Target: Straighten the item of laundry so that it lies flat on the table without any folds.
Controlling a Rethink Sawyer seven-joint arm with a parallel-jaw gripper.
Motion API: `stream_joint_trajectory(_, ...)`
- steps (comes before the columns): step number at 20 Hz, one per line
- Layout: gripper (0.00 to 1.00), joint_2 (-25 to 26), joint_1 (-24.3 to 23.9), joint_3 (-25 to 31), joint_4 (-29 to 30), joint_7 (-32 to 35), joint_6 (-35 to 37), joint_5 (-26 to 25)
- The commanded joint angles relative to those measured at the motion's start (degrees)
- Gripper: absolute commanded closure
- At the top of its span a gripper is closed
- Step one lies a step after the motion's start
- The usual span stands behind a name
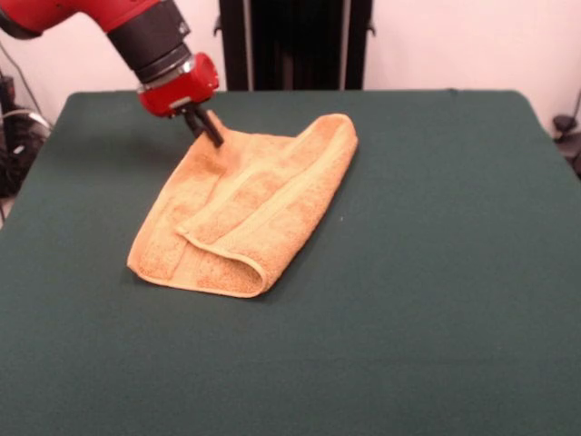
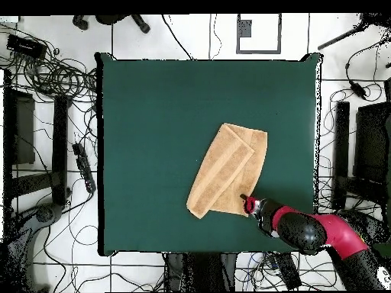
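On the table (image 1: pixel 436 272), the towel (image 1: pixel 245 204) lies a little off the middle, toward the edge where the arm (image 1: pixel 82 14) comes in. It is folded: one layer is turned over the other, so that a rounded fold shows at the towel's front corner in the front view, and a long flat band runs down the upper layer. In the overhead view the towel (image 2: pixel 229 169) reads as a slanted oblong with the folded flap lying along one long side, green table (image 2: pixel 153 114) showing all round it.

The gripper (image 1: pixel 207 129) is down at the towel's corner nearest the arm, its dark fingers (image 1: pixel 211 133) meeting the cloth at the hem. The tips look drawn close together on the fabric, but whether they pinch the towel or only press on it, I cannot tell. The cloth at that corner sits slightly raised and creased against the tips. In the overhead view the gripper (image 2: pixel 246 200) sits at the same corner of the towel, with the red and black arm (image 2: pixel 321 233) running away from it past the table's edge.
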Motion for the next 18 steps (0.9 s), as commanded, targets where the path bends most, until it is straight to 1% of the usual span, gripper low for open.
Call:
stream_joint_trajectory(1,1.0,1.44,5.56,1.59,-5.57,-13.33,0.83,-0.88)
stream_joint_trajectory(4,1.0,1.2,7.54,0.74,-5.71,-9.75,-1.57,-1.81)
stream_joint_trajectory(7,1.0,0.73,8.57,0.58,-5.16,-8.57,-2.91,-2.56)
stream_joint_trajectory(10,1.0,-1.32,9.65,0.63,-3.96,-6.66,-3.87,-2.69)
stream_joint_trajectory(11,1.0,-3.26,9.71,1.09,-2.62,-5.35,-3.43,-1.51)
stream_joint_trajectory(12,1.0,-6.34,9.62,2.08,-0.47,-3.85,-2.64,0.24)
stream_joint_trajectory(15,1.0,-18.32,9.4,6.97,6.58,1.53,0.44,7.95)
stream_joint_trajectory(17,1.0,-25.85,10.01,9.01,9.8,5.5,1.45,12.87)
stream_joint_trajectory(18,1.0,-28.73,10.34,9.75,10.9,6.91,1.67,15.33)
